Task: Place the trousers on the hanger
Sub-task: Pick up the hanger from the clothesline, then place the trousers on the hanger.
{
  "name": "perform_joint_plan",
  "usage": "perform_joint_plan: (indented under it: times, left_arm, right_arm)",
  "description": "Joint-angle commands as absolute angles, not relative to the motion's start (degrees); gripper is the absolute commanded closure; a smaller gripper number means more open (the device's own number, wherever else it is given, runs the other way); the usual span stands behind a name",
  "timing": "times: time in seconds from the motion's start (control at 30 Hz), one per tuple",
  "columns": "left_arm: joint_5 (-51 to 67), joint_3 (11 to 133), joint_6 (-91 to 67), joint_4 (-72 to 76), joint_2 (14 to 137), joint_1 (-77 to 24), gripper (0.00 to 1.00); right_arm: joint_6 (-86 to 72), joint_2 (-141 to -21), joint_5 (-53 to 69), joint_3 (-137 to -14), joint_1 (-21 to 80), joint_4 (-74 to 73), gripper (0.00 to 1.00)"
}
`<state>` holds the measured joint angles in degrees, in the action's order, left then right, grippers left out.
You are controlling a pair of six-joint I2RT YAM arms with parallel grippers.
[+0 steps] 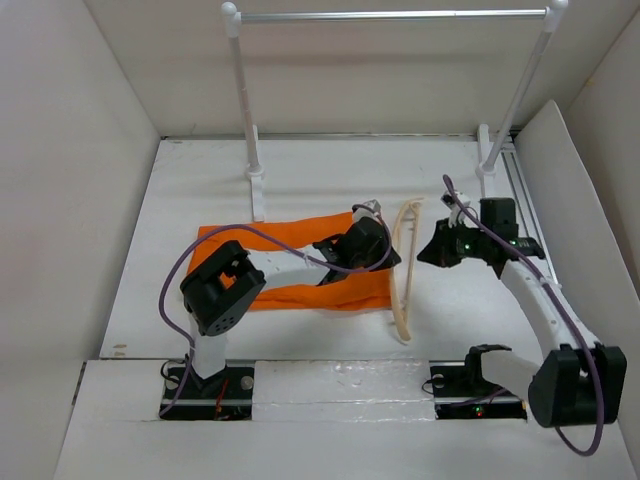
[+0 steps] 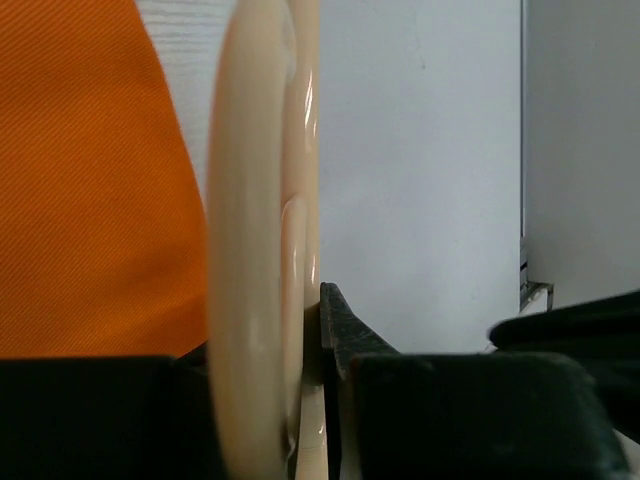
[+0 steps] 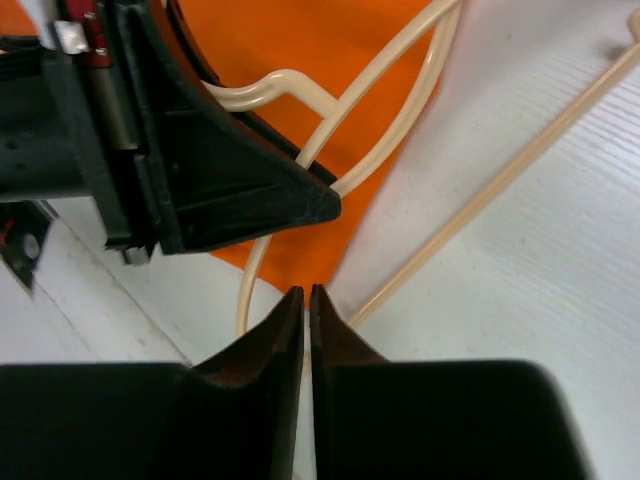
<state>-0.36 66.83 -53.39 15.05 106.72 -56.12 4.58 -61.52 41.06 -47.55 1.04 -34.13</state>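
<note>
White, fine-grained surface (image 1: pixel 330 180), boxed in by a plain white left wall (image 1: pixel 70 150), back wall (image 1: pixel 380 80) and right wall (image 1: pixel 615 110), with a white panel (image 1: pixel 570 190) leaning along the right side just beside a thin metal rail (image 1: pixel 520 185). At the far end, a rack (image 1: pixel 523 85) of two white posts (image 1: pixel 243 90) joined on top by a silver bar (image 1: pixel 390 15), feet resting on the surface. Soft, even light, with a faint sheen on the white strip (image 1: pixel 330 385) along the near edge.

Bright orange trousers (image 1: pixel 290 236); pale beige hanger (image 1: pixel 403 283); white table (image 1: pixel 455 315).
</note>
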Motion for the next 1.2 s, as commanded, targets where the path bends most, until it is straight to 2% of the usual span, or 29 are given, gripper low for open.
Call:
perform_joint_plan:
  times: [0.0,0.07,0.1,0.17,0.33,0.67,0.7,0.73,0.77,0.8,0.87,1.0,1.17]
  left_arm:
    - [-4.7,64.2,-57.1,19.0,104.7,-56.1,1.00]
    - [-5.7,63.5,-58.5,19.2,104.6,-56.1,1.00]
    - [-7.1,62.6,-58.7,19.0,104.1,-56.1,1.00]
    - [-7.2,62.0,-58.7,18.9,103.8,-56.1,1.00]
    - [-8.1,59.8,-59.4,18.5,102.7,-54.8,1.00]
    - [-7.6,60.1,-58.4,17.0,104.4,-54.8,1.00]
    - [-7.5,59.9,-58.3,17.1,104.6,-54.8,1.00]
    - [-7.6,59.8,-58.1,17.0,104.5,-54.8,1.00]
    - [-7.6,59.7,-57.9,16.7,104.3,-54.2,1.00]
    - [-8.1,59.4,-57.7,16.4,104.1,-54.2,1.00]
    - [-8.3,58.5,-57.2,16.3,103.0,-53.5,1.00]
    - [-7.7,58.3,-54.6,15.0,101.9,-53.5,1.00]
    - [-8.0,55.8,-52.6,13.3,99.5,-53.5,1.00]
  right_arm:
    - [0.3,-67.7,41.1,-45.6,5.8,-19.7,0.84]
    - [-1.6,-70.8,38.3,-44.7,9.6,-14.9,0.71]
    - [-4.2,-74.7,37.1,-43.4,11.1,-8.8,0.60]
    - [-5.3,-77.2,37.8,-41.2,11.6,-5.8,0.57]
    - [-10.5,-83.8,34.2,-38.1,12.2,5.4,0.56]
    - [-14.1,-90.7,32.0,-38.1,18.5,8.6,0.55]
    - [-15.4,-90.9,32.4,-37.5,18.5,10.4,0.56]
    - [-15.9,-90.8,32.8,-36.7,18.5,10.5,0.63]
    - [-16.4,-90.0,33.5,-36.5,17.6,10.5,0.88]
    - [-16.8,-89.1,34.0,-36.0,16.7,10.8,0.99]
    - [-17.5,-84.1,35.7,-34.3,12.8,11.6,1.00]
    - [-14.0,-76.9,37.0,-38.2,6.3,2.3,1.00]
    - [-13.6,-73.3,41.0,-42.4,-2.0,-1.3,1.00]
